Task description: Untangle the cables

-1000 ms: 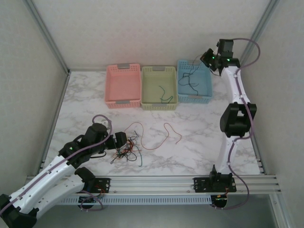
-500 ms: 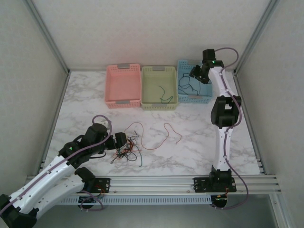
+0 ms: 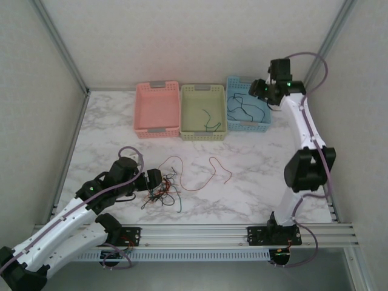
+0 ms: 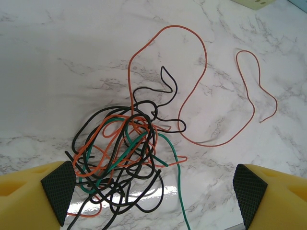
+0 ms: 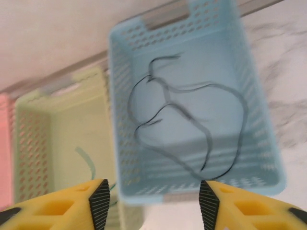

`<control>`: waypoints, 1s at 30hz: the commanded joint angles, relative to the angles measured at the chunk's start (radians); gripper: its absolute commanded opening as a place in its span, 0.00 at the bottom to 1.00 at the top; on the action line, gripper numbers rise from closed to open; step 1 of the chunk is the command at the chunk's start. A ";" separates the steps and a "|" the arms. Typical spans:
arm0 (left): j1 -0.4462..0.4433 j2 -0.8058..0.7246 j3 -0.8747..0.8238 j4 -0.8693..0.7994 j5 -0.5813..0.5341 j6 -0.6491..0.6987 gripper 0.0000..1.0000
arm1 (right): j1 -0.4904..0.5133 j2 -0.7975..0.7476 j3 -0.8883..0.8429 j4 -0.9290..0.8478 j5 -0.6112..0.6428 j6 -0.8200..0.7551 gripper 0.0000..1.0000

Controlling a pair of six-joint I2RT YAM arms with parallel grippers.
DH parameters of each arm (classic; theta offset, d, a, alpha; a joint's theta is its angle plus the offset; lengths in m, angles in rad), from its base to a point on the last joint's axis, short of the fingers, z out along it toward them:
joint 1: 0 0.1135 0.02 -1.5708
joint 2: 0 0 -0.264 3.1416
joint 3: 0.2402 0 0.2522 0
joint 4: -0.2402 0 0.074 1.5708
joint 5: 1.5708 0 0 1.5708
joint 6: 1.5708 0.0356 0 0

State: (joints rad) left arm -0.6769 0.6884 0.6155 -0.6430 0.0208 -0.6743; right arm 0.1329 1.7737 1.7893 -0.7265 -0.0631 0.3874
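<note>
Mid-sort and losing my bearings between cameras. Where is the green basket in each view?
Top external: the green basket sits in the middle of the back row.
Left wrist: just a corner of it pokes in at the top edge, right of centre.
Right wrist: it takes the left half of the picture, blurred.
Shared landmark: the blue basket stands directly to its right in the top and right wrist views.

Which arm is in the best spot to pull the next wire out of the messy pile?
Left. The left pincer hovers open right over the tangled wires, while the right pincer is far away above the blue basket.
</note>
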 commanded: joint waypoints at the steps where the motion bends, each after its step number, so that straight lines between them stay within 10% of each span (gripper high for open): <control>1: 0.010 0.002 0.005 0.022 0.017 -0.002 0.88 | 0.074 -0.137 -0.215 0.131 -0.162 0.029 0.50; 14: 0.010 0.007 -0.090 0.091 0.042 -0.050 0.87 | 0.558 -0.194 -0.655 0.367 -0.326 0.055 0.48; 30: 0.010 -0.003 -0.134 0.113 0.032 -0.061 0.88 | 0.675 0.190 -0.432 0.393 -0.342 0.082 0.28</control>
State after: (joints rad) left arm -0.6762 0.6956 0.4950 -0.5415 0.0483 -0.7265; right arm 0.8005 1.9430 1.3094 -0.3325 -0.3916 0.4641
